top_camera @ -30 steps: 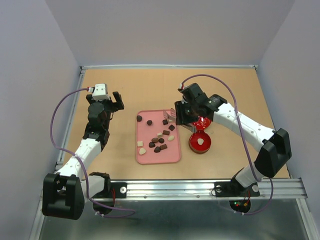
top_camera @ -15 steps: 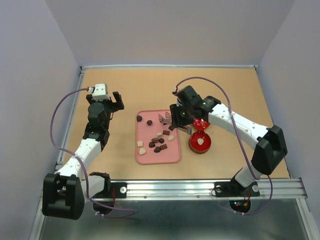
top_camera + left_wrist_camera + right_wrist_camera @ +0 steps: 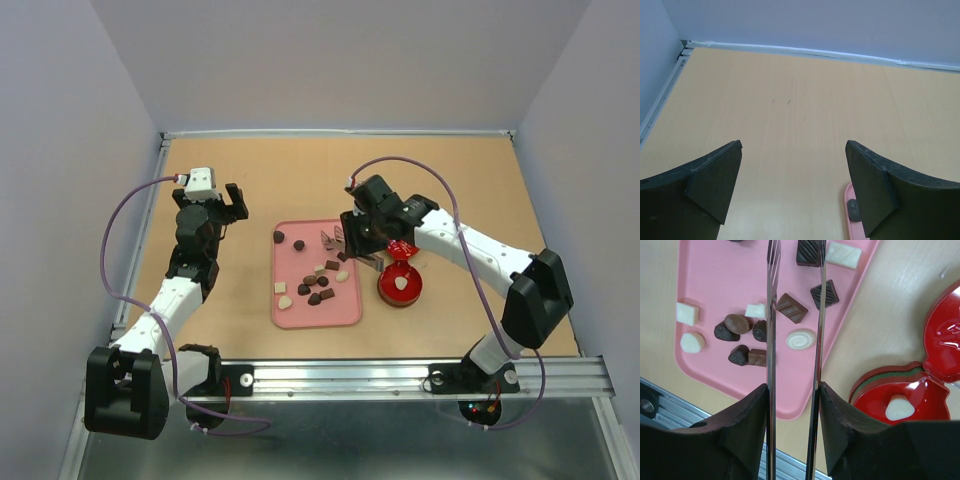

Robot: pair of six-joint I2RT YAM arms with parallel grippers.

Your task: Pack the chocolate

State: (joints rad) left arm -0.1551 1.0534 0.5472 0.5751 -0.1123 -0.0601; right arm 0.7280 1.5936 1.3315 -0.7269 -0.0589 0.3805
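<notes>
The right gripper (image 3: 792,387) has swung left, away from the red tin (image 3: 875,382) and over the pink tray (image 3: 725,280). It clamps metal tweezers (image 3: 771,340), whose blades stand apart. A dark ridged chocolate (image 3: 809,251) lies between their tips, with more chocolates (image 3: 791,308) beneath the blades. One cream piece (image 3: 899,407) sits in the tin to the right. The left gripper (image 3: 792,147) gapes wide and holds nothing.
</notes>
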